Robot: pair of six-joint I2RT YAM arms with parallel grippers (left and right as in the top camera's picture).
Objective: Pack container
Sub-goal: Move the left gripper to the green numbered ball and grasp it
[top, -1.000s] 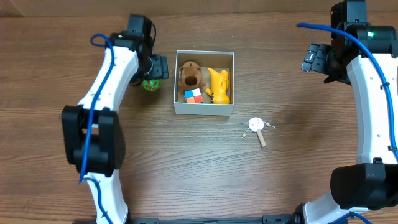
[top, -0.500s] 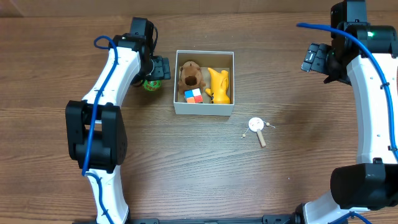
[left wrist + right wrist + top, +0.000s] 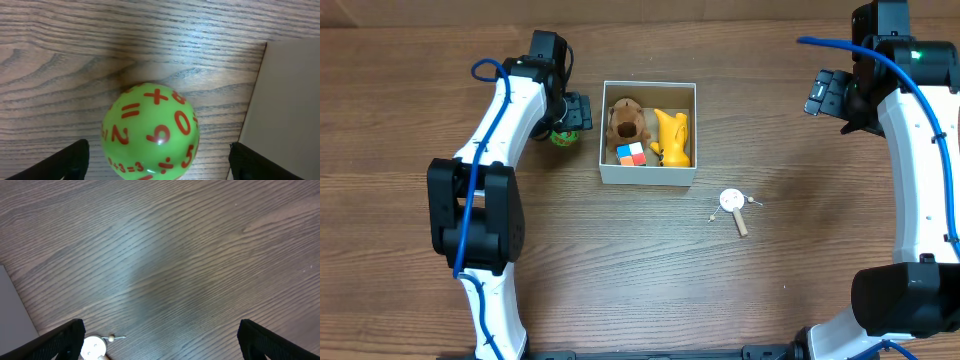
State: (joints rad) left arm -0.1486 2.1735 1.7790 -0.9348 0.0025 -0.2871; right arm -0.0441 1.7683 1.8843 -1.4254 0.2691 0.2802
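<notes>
Two jaws of the left gripper [image 3: 159, 162] stand spread on either side of the green number ball [image 3: 150, 132], not pinching it. Expect a light, smooth ball that rolls; close across its widest part. Just beside it sits the container [image 3: 648, 174], thin-walled and likely flexible, at the centre of the table [image 3: 620, 260]. Far right, the right gripper [image 3: 167, 342] hangs spread, empty.

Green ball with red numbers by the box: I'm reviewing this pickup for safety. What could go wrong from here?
1. The round glossy green ball with red numbers lies loose on the wooden table; the open left end effector straddling it could squirt it away on closing.
2. The white-walled square cardboard container is close beside it, so a finger might snag that wall.
3. Three toys already crowd the container.
</notes>
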